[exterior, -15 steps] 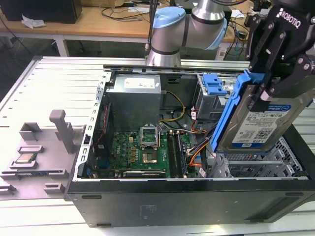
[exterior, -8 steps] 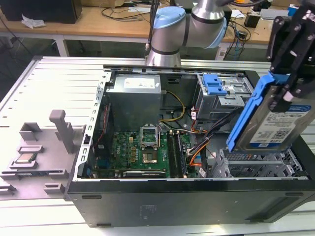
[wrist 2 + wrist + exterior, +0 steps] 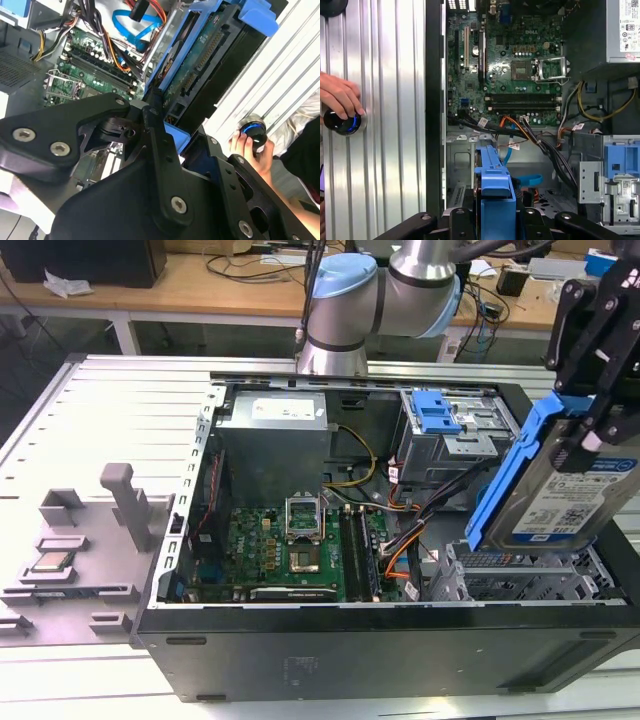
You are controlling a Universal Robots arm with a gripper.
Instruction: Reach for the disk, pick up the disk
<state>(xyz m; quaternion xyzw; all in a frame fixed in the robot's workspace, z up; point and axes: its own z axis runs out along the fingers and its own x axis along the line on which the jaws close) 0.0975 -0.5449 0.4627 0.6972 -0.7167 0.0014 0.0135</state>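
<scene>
The gripper [image 3: 590, 435] is holding the disk [image 3: 565, 490] up in the air over the open computer case [image 3: 350, 640], at the exterior view's right, with its black fingers [image 3: 600, 340] clamping down on the blue bracket [image 3: 505, 485] that is framing the drive. The disk is clear of the drive cage [image 3: 520, 580] below it and is touching nothing but the fingers. It is standing on edge and tilting: its long axis is running from low near the cage up toward the gripper, and its labelled face is turning toward the exterior camera. In the second wrist view the disk [image 3: 200, 65] is showing its underside and connector edge, stretching away from the fingers [image 3: 160, 150]. In the first wrist view the blue bracket [image 3: 495, 195] is sitting between the finger links, edge-on, below the motherboard [image 3: 515, 60] in the picture. A person's hand [image 3: 340, 95] is resting on a round knob [image 3: 342, 122] on the ribbed metal desk [image 3: 390, 150] beside the case.
</scene>
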